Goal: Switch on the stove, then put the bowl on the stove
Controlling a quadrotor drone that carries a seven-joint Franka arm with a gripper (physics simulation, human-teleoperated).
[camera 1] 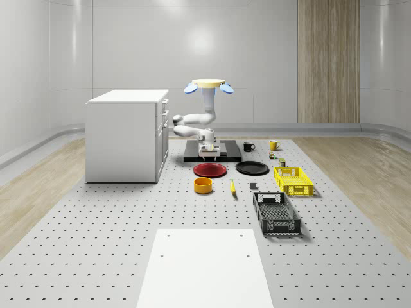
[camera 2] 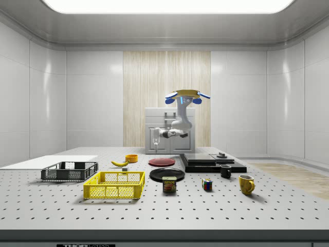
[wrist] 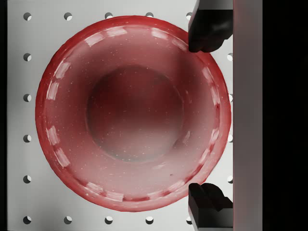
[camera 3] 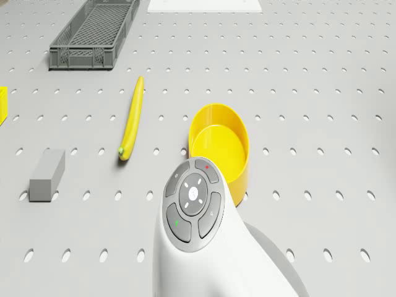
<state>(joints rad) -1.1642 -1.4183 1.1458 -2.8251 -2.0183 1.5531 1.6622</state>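
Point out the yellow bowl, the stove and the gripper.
yellow bowl (camera 3: 218,143), drone view: inside floor of the bowl.
stove (camera 2: 205,160), side view: flat black top.
gripper (wrist: 207,118), wrist view: midway between the two dark fingertips, over the red plate (wrist: 96,115), point on its inner slope.

Counted things around the stove (camera 1: 212,154)
Two plates, red (camera 1: 210,170) and black (camera 1: 252,168); two crates, yellow (camera 1: 293,181) and grey (camera 1: 276,214); two mugs, black (camera 1: 248,147) and yellow (camera 1: 273,145); one yellow bowl (camera 1: 203,185); one banana (camera 1: 232,188)
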